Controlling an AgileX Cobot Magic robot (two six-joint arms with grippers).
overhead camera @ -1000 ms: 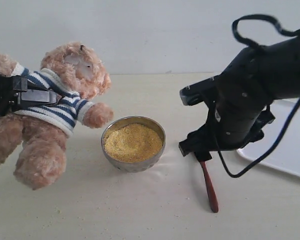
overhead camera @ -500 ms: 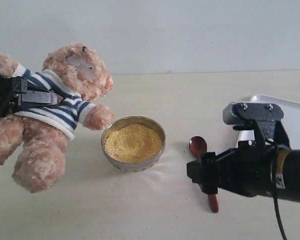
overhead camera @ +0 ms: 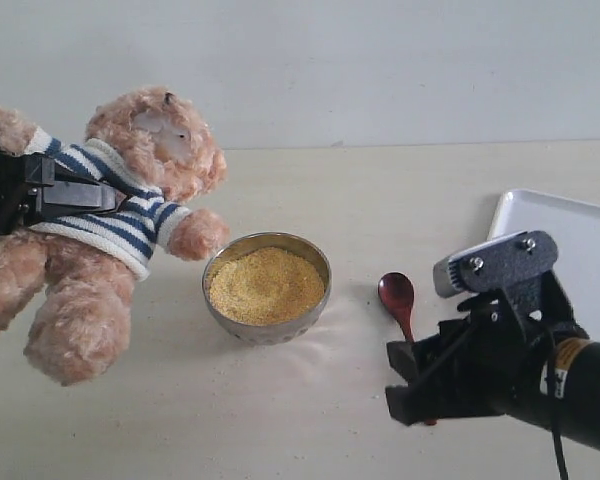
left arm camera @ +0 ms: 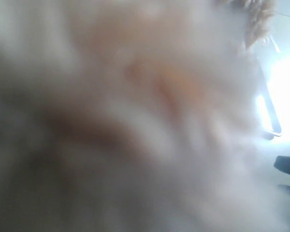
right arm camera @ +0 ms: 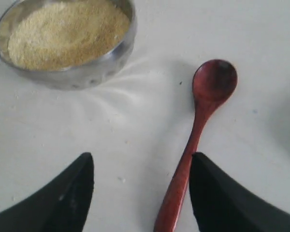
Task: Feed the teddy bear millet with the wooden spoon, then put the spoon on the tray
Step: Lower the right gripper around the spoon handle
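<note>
Clamped on the teddy bear [overhead camera: 120,225] at its striped middle with the left tool [overhead camera: 75,193], jaws closed into the plush. Held clear of the bench [overhead camera: 380,190], left of the metal bowl [overhead camera: 267,328] in the exterior view, leaning, one paw close by the bowl's rim. Only blurred fur against the left wrist camera. Heaped with millet [overhead camera: 265,285] nearly to the brim. Lying flat on the bench just right of the bowl and apart from it: the wooden spoon [overhead camera: 397,295], scoop end nearer the bowl, handle running away from it. Lowered over that handle with the right tool [right arm camera: 141,162], jaws parted and astride it, one finger [right arm camera: 217,193] just beside the wood. Cannot tell whether touching; nothing gripped. Farther right of the bowl, beyond the spoon: the tray [overhead camera: 580,235].
</note>
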